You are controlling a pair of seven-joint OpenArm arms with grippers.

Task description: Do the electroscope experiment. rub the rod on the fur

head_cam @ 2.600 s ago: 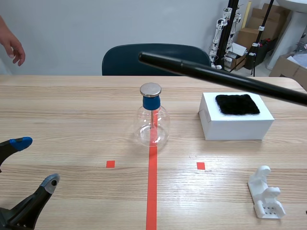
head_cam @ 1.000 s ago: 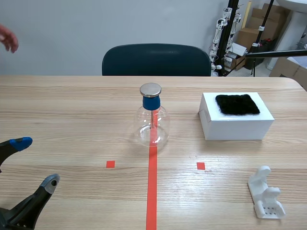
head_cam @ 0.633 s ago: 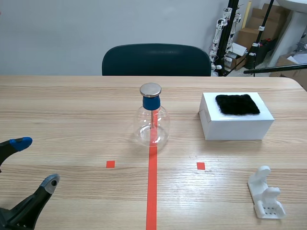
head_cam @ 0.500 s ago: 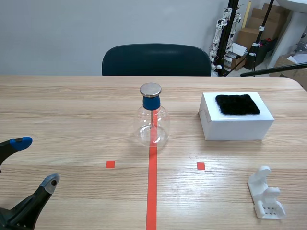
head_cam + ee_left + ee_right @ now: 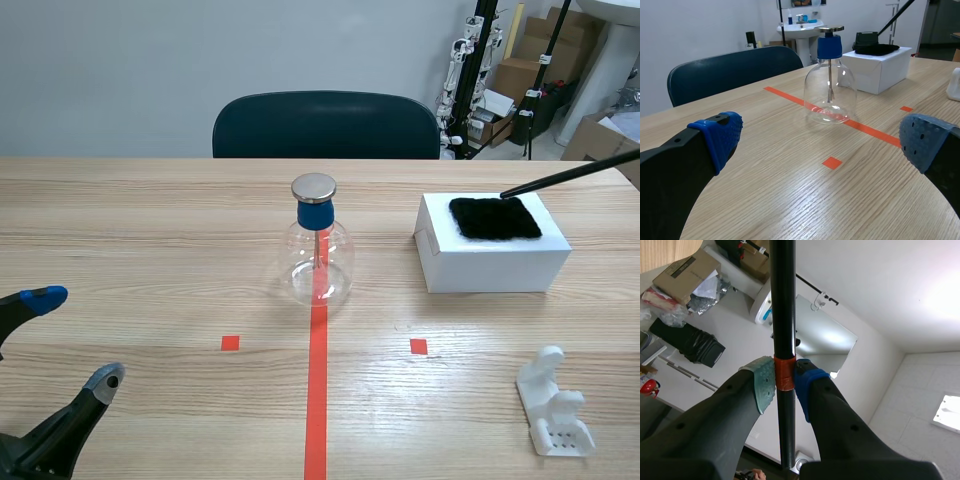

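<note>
**Rod tip at the fur**

The right gripper (image 5: pixel 785 382) pinches the black rod (image 5: pixel 570 178) at its orange band. The rod slants down to the fur (image 5: pixel 494 217) on top of the white box (image 5: pixel 490 262), with its tip at the fur's far edge. The electroscope (image 5: pixel 318 255) stands near the box's left side. The left gripper (image 5: pixel 75 337), fingers spread, sits well apart from the box on that same side.

- We can read no text, label, brand or number in any view.
- The white box (image 5: pixel 492 258) under the fur (image 5: pixel 494 217) shows us plain faces.
- Any print on the cardboard boxes (image 5: pixel 527 72) behind the bench is too small for us to read.
</note>
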